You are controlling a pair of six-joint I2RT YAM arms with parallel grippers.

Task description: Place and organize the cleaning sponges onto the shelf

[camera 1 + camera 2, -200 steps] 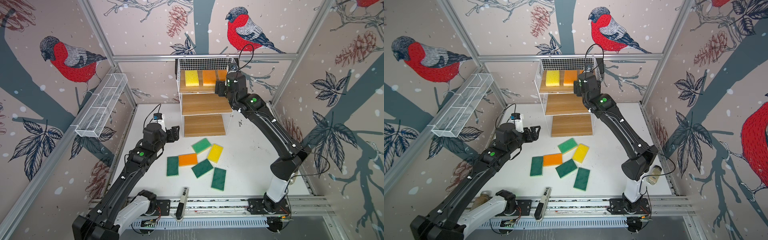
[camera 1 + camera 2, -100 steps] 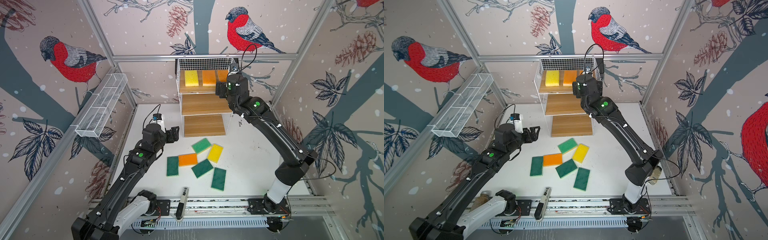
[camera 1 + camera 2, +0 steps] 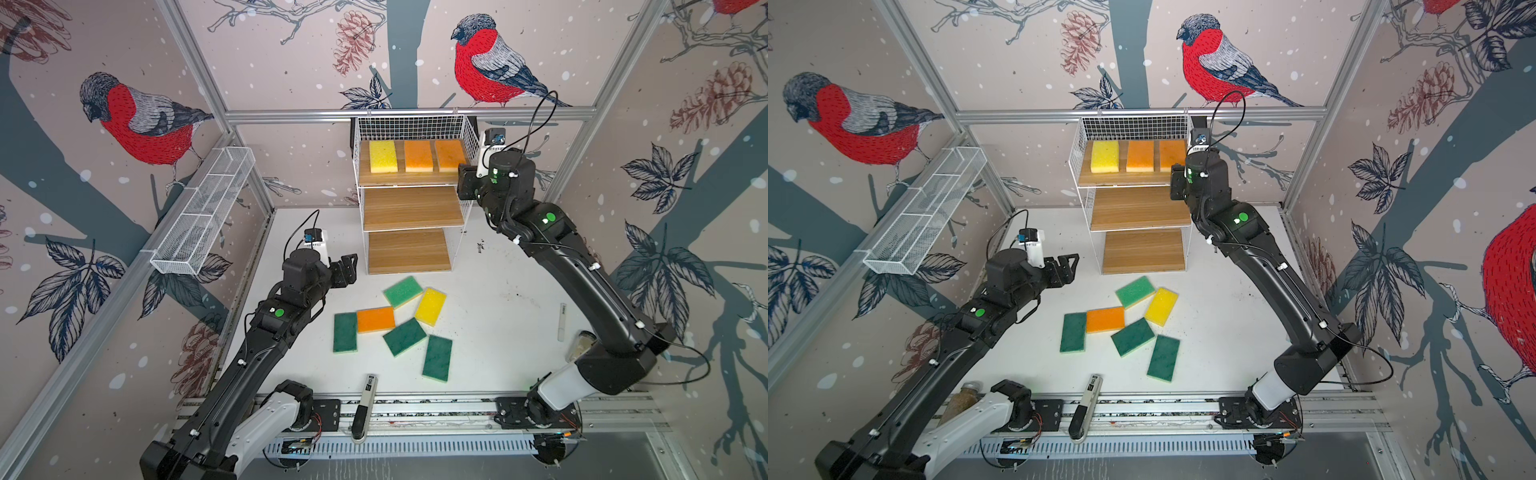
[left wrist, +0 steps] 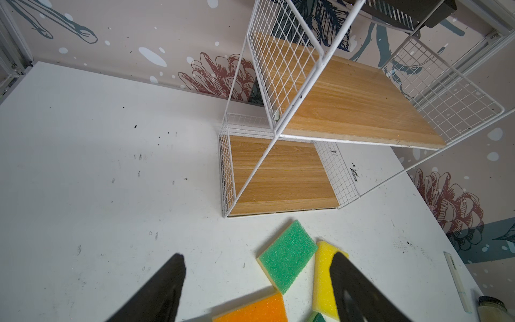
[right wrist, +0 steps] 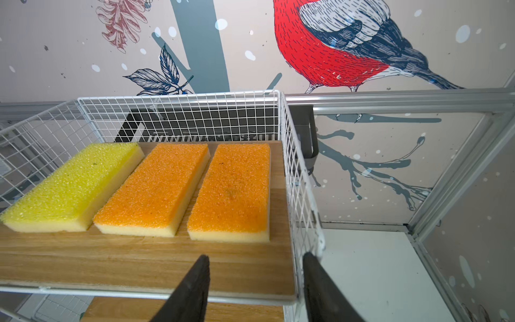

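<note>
Grey rail nearest, with a black-and-white pen-like tool (image 3: 365, 405) lying across it, print on its white tip too small to read. Beyond, on the white table (image 3: 498, 266), six sponges loose in a cluster: nearest dark green sponge (image 3: 437, 358) lengthwise near to far; middle dark green sponge (image 3: 404, 336) skewed; left dark green sponge (image 3: 345, 332) lengthwise near to far, touching the crosswise orange table sponge (image 3: 375, 319); yellow table sponge (image 3: 431, 306) and light green sponge (image 3: 402, 291) slanted, corners meeting. Well apart to the right, a thin white strip (image 3: 562, 322), markings unreadable. Left gripper (image 3: 351, 270) above the table beside the cluster, jaws spread wide, nothing between. Farther back, the shelf (image 3: 411, 208): two lower boards bare, top board carrying yellow shelf sponge (image 3: 382, 156), middle orange sponge (image 3: 419, 156) and right orange sponge (image 3: 449, 154) side by side, coloured faces up, long axes front to back. Right gripper (image 5: 256, 258) at the top tier's front right corner, fingers parted, grasping nothing, wire side just beside. White mesh basket (image 3: 203, 212) along the left wall.
</note>
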